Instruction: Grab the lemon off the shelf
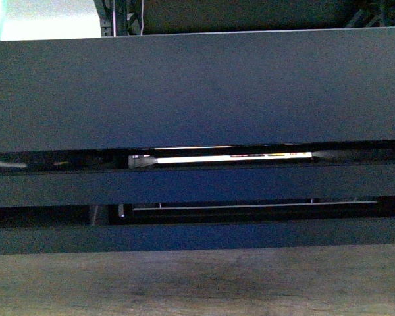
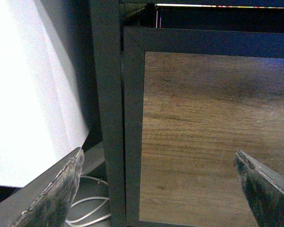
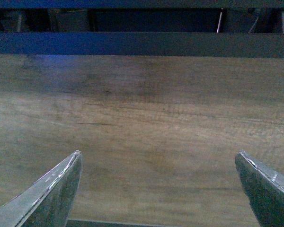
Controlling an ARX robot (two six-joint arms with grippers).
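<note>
left gripper (image 2: 158,152), right gripper (image 3: 158,153) above shelf (image 3: 146,85)

1. Blocked ahead by thick dark shelf (image 1: 197,92) edges; only narrow slits between.
2. Clear over wooden tabletop (image 3: 146,104) beneath wide-spread right tool (image 3: 158,152).
3. Hemmed near left tool (image 2: 159,151) by upright post (image 2: 106,118) and white panel (image 2: 28,94).

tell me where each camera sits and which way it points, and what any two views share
Front view: on the robot's body, facing the shelf, dark tier edges head-on, a wood-grain board below; no arm shows.
Left wrist view: on the left arm, looking past the open left gripper at a wood-grain board's corner, a black post and white cables.
Right wrist view: on the right arm, looking past the open right gripper across the board to its dark rim.
Shared: both wrist views show dark-rimmed wood-grain board; no lemon anywhere.
</note>
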